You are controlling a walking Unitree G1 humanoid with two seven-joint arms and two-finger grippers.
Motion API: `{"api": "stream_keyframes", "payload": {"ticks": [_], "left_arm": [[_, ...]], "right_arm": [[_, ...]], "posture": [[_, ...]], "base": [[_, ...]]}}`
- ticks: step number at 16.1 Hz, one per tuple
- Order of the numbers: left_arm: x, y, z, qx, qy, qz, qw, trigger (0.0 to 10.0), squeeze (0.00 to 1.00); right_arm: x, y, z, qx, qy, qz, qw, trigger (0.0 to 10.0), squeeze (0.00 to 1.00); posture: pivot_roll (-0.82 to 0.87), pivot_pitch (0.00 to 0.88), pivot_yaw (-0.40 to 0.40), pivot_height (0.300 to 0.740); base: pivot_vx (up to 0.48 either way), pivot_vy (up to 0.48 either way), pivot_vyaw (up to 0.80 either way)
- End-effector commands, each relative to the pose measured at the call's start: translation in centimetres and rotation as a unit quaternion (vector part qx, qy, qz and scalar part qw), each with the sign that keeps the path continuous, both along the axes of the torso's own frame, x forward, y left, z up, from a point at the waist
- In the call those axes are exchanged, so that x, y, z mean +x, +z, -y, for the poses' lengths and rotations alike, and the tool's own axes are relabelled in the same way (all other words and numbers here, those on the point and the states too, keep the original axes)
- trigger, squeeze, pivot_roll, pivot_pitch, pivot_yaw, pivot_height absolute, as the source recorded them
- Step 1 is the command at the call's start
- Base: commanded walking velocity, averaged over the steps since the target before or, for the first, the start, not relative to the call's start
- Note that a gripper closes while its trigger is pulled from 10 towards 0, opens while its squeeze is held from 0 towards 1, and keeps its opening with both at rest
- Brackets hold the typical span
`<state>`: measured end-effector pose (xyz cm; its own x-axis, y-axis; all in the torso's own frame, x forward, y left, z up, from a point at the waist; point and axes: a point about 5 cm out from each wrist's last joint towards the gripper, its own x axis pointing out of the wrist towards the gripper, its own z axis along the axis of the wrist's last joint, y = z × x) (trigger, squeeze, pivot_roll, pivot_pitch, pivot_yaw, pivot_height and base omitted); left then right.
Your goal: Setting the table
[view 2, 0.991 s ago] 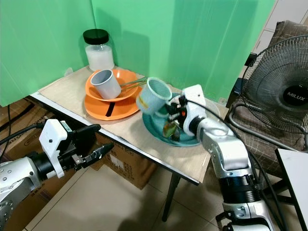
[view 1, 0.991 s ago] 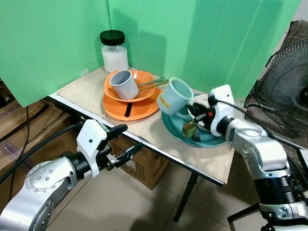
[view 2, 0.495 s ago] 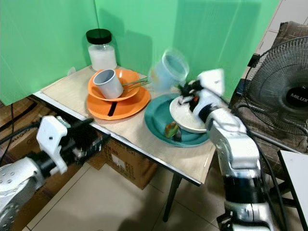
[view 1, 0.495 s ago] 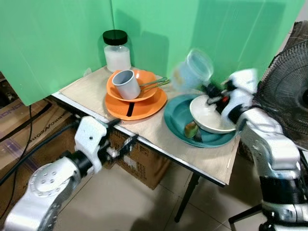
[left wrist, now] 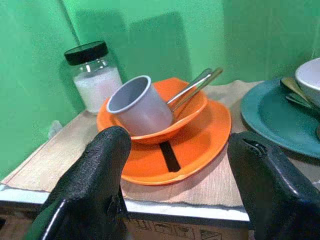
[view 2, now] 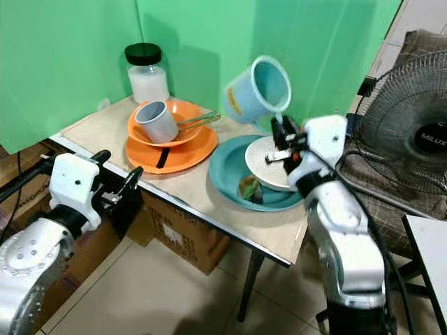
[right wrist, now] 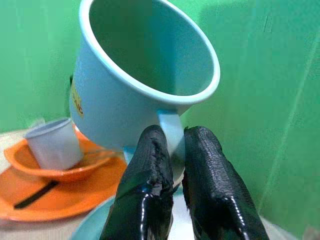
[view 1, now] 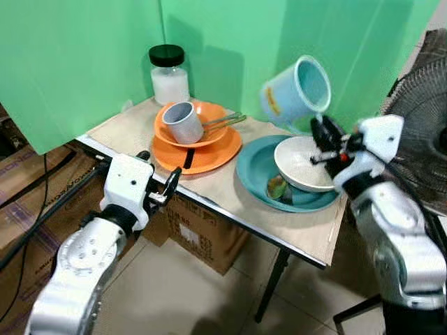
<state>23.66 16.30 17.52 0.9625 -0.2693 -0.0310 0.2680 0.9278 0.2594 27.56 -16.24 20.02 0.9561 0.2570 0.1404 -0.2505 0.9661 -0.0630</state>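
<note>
My right gripper (view 1: 320, 125) is shut on the handle of a light blue mug (view 1: 297, 89) and holds it tilted in the air above a white bowl (view 1: 304, 167). That bowl rests on a teal plate (view 1: 253, 171). In the right wrist view the fingertips (right wrist: 152, 150) pinch the mug's handle (right wrist: 171, 131). A grey cup (view 1: 181, 123) lies tipped in an orange bowl (view 1: 209, 134) with metal utensils (view 1: 223, 121), on an orange plate (view 1: 206, 155). My left gripper (view 1: 159, 174) is open just off the table's front edge, facing the orange plate (left wrist: 200, 135).
A white-filled jar with a black lid (view 1: 170, 75) stands at the back corner against the green screen. Metal utensils lie on the teal plate. A fan (view 2: 419, 118) stands to the right, and cardboard boxes (view 1: 202, 230) sit under the table (view 1: 230, 188).
My right gripper has lifted the blue mug from low over the teal plate up and rightward. The left gripper has risen to the table's front edge.
</note>
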Motion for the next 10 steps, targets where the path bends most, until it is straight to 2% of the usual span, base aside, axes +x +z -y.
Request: {"api": "stream_keyframes", "payload": {"ticks": [1, 2, 5, 7, 10], "left_arm": [[-0.1, 0.3, 0.3, 0.0, 0.006, 0.004, 1.0, 10.0, 0.0], [-0.3, 0.8, 0.7, -0.021, 0.021, 0.015, 0.999, 10.0, 0.0], [-0.4, 1.1, 0.9, -0.02, 0.031, 0.023, 0.999, 10.0, 0.0], [-0.3, 1.1, 1.4, -0.026, 0.029, 0.025, 0.999, 10.0, 0.0], [0.1, 1.2, 1.6, -0.031, 0.034, 0.027, 0.999, 10.0, 0.0]], "right_arm": [[-0.3, 0.5, -0.1, -0.007, -0.006, 0.013, 1.0, 10.0, 0.0], [-0.9, 0.3, -0.3, 0.01, -0.018, 0.005, 1.0, 10.0, 0.0], [-1.4, 0.5, -0.1, 0.009, -0.057, 0.006, 0.998, 10.0, 0.0], [-1.6, 0.9, -0.3, 0.036, -0.061, -0.001, 0.997, 10.0, 0.0], [-1.3, 1.4, 0.1, 0.067, -0.096, 0.018, 0.993, 10.0, 0.0]], "posture": [[-0.09, 0.0, 0.012, 0.74], [-0.1, 0.0, 0.013, 0.74], [-0.1, 0.0, 0.012, 0.74], [-0.11, 0.0, 0.018, 0.74], [-0.11, 0.0, 0.019, 0.74]], "base": [[0.0, 0.0, -0.5], [0.0, 0.0, -0.8], [0.0, 0.0, -0.8], [0.0, 0.0, -0.79], [0.0, 0.0, -0.78]]}}
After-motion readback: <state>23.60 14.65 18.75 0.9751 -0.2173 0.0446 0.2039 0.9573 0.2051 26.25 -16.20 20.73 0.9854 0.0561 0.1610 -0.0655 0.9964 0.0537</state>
